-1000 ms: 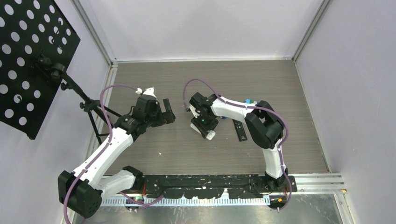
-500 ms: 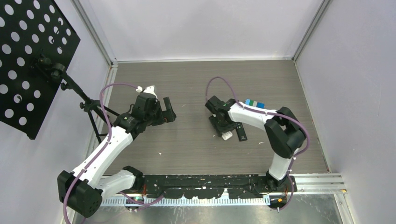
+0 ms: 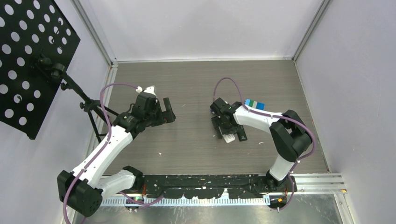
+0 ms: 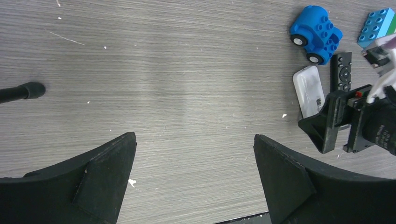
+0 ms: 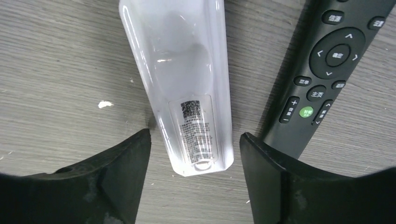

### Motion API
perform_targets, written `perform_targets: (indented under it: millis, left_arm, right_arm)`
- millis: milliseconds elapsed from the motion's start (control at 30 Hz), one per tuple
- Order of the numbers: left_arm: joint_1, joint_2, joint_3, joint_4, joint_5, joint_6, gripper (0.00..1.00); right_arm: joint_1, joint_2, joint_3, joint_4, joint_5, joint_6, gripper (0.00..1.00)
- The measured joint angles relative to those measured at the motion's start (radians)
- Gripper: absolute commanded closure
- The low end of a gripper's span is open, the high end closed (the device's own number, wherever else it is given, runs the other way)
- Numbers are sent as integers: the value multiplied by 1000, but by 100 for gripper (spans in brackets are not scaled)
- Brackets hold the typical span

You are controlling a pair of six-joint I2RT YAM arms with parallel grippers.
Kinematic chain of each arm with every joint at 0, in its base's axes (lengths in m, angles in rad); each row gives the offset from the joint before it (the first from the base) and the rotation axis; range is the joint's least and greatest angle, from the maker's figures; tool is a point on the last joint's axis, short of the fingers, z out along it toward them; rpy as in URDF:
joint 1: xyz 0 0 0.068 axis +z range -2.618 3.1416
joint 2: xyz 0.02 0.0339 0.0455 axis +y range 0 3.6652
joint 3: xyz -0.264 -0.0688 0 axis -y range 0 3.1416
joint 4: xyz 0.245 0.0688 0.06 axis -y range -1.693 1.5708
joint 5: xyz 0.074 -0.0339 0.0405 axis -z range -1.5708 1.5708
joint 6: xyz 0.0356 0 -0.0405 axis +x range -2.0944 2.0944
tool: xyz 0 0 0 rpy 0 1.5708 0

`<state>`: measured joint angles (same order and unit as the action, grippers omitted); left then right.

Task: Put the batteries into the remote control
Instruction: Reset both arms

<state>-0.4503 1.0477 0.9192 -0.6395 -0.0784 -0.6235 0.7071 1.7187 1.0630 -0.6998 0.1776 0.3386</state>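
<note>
Top external view: both arm bases sit side by side at the near edge of the bench (image 3: 187,154), the left arm angling up the left side and the right arm folding back toward the middle. In the left wrist view, the left gripper (image 4: 194,137) stands wide open, its two dark fingers far apart with only bare wood grain between them and nothing held. Farther in and to the right, the right gripper (image 5: 194,140) is down low over a clear-white plastic piece (image 5: 182,70) that lies flat with a printed label facing up. The jaws are open and straddle the near end of that piece, with a strip of bench showing on each side, so they do not grip it. The remote control (image 5: 327,60), black with its buttons up, lies flat on the bench just beside the white piece on its right. It runs at an angle to the piece, its near end passing behind the right-hand finger; whether the two touch cannot be told. Beyond them, near the remote's far end, stand a blue toy car (image 4: 316,33) and a blue-and-green brick (image 4: 377,25). At the far left, a black perforated panel (image 3: 28,60) hangs on a tripod stand (image 3: 91,109) whose rubber foot rests on the bench.
</note>
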Motion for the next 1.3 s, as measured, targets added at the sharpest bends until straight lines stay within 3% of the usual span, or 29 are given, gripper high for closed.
perform_targets:
  millis: [133, 300, 633, 867, 1067, 1300]
  left_arm:
    - [0, -1, 18, -37, -5, 3, 0]
    - [0, -43, 56, -105, -19, 8, 0]
    - [0, -285, 156, -230, -42, 36, 0]
    - [0, -447, 280, -290, -24, 104, 0]
    - [0, -523, 392, -323, -31, 156, 0]
    - [0, -578, 403, -342, -52, 194, 0]
  right_arm:
    - [-4, -75, -5, 4, -10, 16, 16]
    - [-5, -349, -22, 7, 27, 58, 12]
    - [-10, -940, 81, -214, 475, 105, 11]
    - [-10, -1272, 218, -256, 747, -7, 11]
    - [-11, -1322, 290, -243, 867, -102, 11]
    - [-11, -1318, 289, -238, 915, -150, 10]
